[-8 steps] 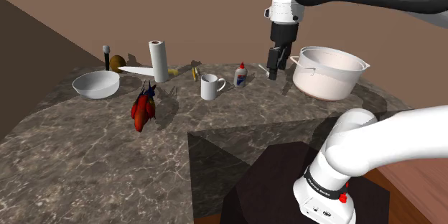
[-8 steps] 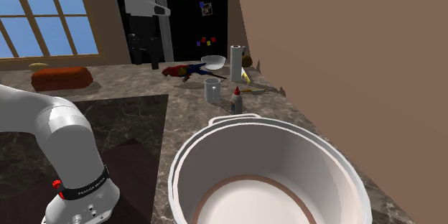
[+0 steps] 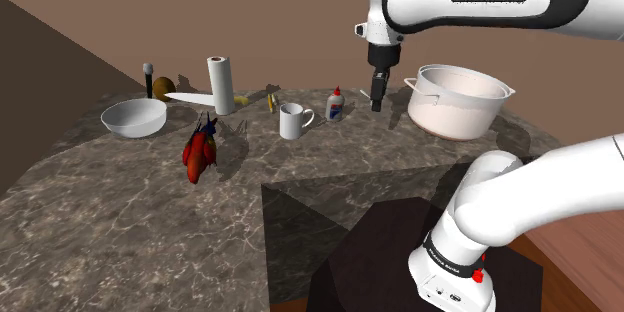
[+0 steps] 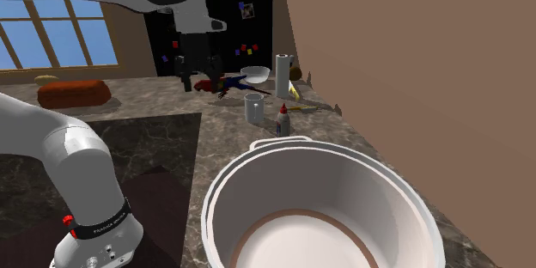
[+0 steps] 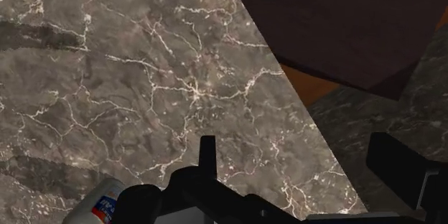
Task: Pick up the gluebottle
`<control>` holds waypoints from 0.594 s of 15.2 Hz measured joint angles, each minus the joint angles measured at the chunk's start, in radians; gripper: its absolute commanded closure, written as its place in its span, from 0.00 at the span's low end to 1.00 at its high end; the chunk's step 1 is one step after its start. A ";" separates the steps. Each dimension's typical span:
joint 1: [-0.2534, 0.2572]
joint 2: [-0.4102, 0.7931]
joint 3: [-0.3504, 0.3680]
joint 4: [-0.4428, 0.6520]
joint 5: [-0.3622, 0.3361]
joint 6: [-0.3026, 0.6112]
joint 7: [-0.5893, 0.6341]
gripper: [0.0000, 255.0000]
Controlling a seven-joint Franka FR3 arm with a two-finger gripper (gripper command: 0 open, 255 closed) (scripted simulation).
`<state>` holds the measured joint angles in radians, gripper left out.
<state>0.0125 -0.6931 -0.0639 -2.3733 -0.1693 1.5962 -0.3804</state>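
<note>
The glue bottle (image 3: 335, 106) is small and white with a red cap and a blue label. It stands upright on the marble table between the mug and the pot, and is seen again as the glue bottle (image 4: 282, 120) in the second exterior view. My black gripper (image 3: 378, 96) hangs above the table just to the shoulder view's right of it, pointing down, apart from the bottle. In the wrist view the gripper (image 5: 305, 161) is open, with marble between the fingers (image 5: 208, 154). The bottle (image 5: 106, 205) lies outside the gap, beside one finger.
A large white pot (image 3: 455, 100) stands close to the gripper on the shoulder view's right. A white mug (image 3: 292, 120), a paper towel roll (image 3: 221, 84), a white bowl (image 3: 134, 117), a knife (image 3: 185, 97) and a red parrot toy (image 3: 200, 152) sit further left. The dark stand (image 3: 400, 260) is in front.
The arm's upper links have swung round, and the gripper has shifted slightly to the shoulder view's left, nearer the glue bottle. The objects on the table have not moved.
</note>
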 measured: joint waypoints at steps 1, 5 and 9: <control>0.004 0.015 -0.012 -0.009 -0.024 0.031 -0.038 0.00; 0.019 0.118 -0.059 0.008 -0.113 0.152 -0.186 0.00; 0.030 0.223 -0.106 0.038 -0.191 0.271 -0.332 0.00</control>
<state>0.0428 -0.4703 -0.1700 -2.3349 -0.3605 1.8668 -0.7126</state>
